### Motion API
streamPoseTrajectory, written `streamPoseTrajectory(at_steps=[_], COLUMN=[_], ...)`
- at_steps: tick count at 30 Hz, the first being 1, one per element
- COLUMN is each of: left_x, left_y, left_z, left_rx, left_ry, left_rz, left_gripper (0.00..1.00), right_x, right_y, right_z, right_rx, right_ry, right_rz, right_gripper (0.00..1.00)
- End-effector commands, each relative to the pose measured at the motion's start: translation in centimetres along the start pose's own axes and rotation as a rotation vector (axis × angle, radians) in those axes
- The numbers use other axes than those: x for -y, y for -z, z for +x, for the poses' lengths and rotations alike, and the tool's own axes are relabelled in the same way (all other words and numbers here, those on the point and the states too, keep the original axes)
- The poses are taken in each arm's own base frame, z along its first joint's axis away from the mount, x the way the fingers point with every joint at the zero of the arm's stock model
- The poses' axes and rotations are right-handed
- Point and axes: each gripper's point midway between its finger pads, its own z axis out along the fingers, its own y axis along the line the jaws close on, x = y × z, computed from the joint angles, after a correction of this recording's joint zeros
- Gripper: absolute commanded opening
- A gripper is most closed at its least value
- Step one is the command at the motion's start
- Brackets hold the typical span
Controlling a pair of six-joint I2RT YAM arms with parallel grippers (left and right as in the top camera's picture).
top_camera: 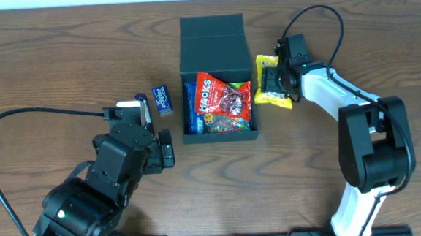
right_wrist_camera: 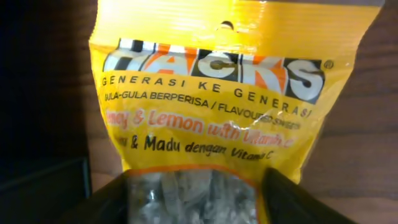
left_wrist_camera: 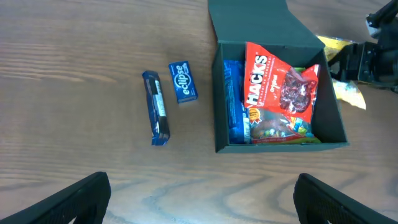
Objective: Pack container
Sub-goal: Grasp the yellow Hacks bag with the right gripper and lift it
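The container, a dark box with its flap lid laid back, stands at mid table, also seen in the left wrist view. Inside lie a red Hacks packet and blue packets. Just right of the box lies a yellow Hacks packet. My right gripper is over it. In the right wrist view both fingers press the sides of the yellow packet at its clear window, and the right gripper squeezes it. My left gripper is open over bare wood, left of the box.
A small blue Eclipse box and a long blue bar lie on the wood left of the container. The Eclipse box sits just above my left arm. A black cable loops at the left edge.
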Motion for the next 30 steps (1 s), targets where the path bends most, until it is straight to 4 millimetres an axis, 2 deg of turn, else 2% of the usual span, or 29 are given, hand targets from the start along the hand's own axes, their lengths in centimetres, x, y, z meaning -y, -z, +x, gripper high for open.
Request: streamPoseTrajectory(at_steps=[1,4,6,8,11,14,16,18,20,22,25,26,28,30], left_x=[-0.1,-0.1,-0.1,-0.1,-0.1,-0.1,-0.1,-0.1,-0.1,-0.1,-0.1,-0.1,-0.1,-0.1], left_y=[0.1,0.1,0.1,0.1,0.1,0.1,0.1,0.1,0.1,0.1,0.1,0.1,0.1,0.1], left_z=[-0.1,-0.1,-0.1,-0.1,-0.1,-0.1,-0.1,-0.1,-0.1,-0.1,-0.1,-0.1,-0.1,-0.1], left_rx=[0.003,0.004,0.004,0.004,0.004,0.004,0.003,0.003,0.004,0.003,0.004,0.003,0.004,0.004], left_ry=[-0.003,-0.003,-0.003,-0.003,-0.003,-0.003,-0.003,-0.003,-0.003,-0.003,-0.003,-0.003,-0.003,-0.003], left_rz=[-0.001,-0.001,-0.001,-0.001,-0.001,-0.001,-0.001,-0.001,-0.001,-0.001,-0.001,-0.001,-0.001,-0.001], left_gripper=[0.95,0.95,0.95,0.95,0.95,0.95,0.95,0.95,0.95,0.95,0.95,0.95,0.95,0.95], right_x=[0.8,0.8,0.8,0.9,0.4,-0.4,-1.4,-2.2,-3.4,-5.5,-9.7,-11.7,-14.0,-15.2], right_y=[-1.1,-1.1,-1.0,-0.6,1.0,3.7,7.5,10.5,13.4,16.1,19.4,20.5,21.3,21.2], right_z=[1.1,1.2,1.4,1.5,0.3,-1.8,-4.0,-5.2,-5.9,-6.0,-4.9,-3.9,-2.4,-1.0], right_rx=[-0.040,-0.043,-0.054,-0.065,-0.041,0.022,0.108,0.174,0.234,0.283,0.336,0.350,0.355,0.346], right_ry=[-0.022,-0.022,-0.022,-0.023,-0.008,0.028,0.063,0.098,0.143,0.252,0.477,0.587,0.724,0.838], right_rz=[0.015,0.015,0.018,0.022,0.014,-0.006,-0.032,-0.052,-0.076,-0.139,-0.276,-0.342,-0.413,-0.441], right_gripper=[0.45,0.34,0.17,0.04,0.02,0.02,0.02,0.02,0.01,0.01,0.01,0.01,0.01,0.02])
